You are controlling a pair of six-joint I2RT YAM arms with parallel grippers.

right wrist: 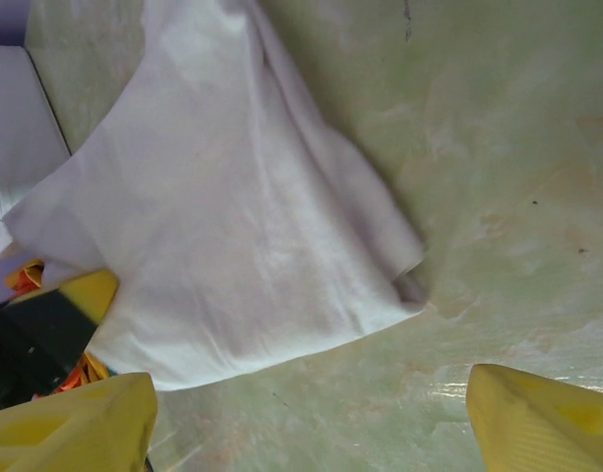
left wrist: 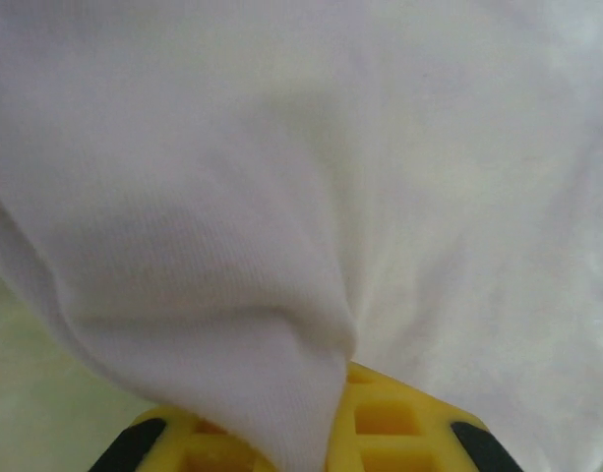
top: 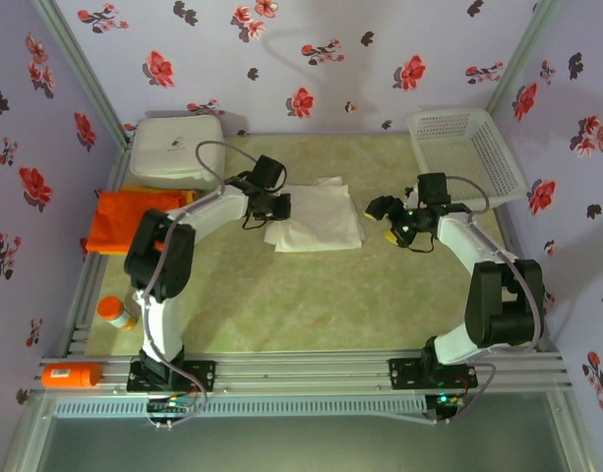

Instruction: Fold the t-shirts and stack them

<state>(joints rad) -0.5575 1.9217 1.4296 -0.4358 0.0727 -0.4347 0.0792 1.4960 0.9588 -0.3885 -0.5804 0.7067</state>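
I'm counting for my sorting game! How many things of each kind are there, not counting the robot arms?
T-shirts: at least 3, the white t-shirt, the orange t-shirt and the yellow one under it
White box: 1
Mesh basket: 1
Small containers: 2, the orange bottle and the orange-capped jar
Total: at least 7

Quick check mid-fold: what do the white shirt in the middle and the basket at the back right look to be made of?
The white shirt looks like soft matte knit cloth, probably cotton: fine ribbing, limp folds. The basket seems to be rigid white plastic: moulded open mesh walls.
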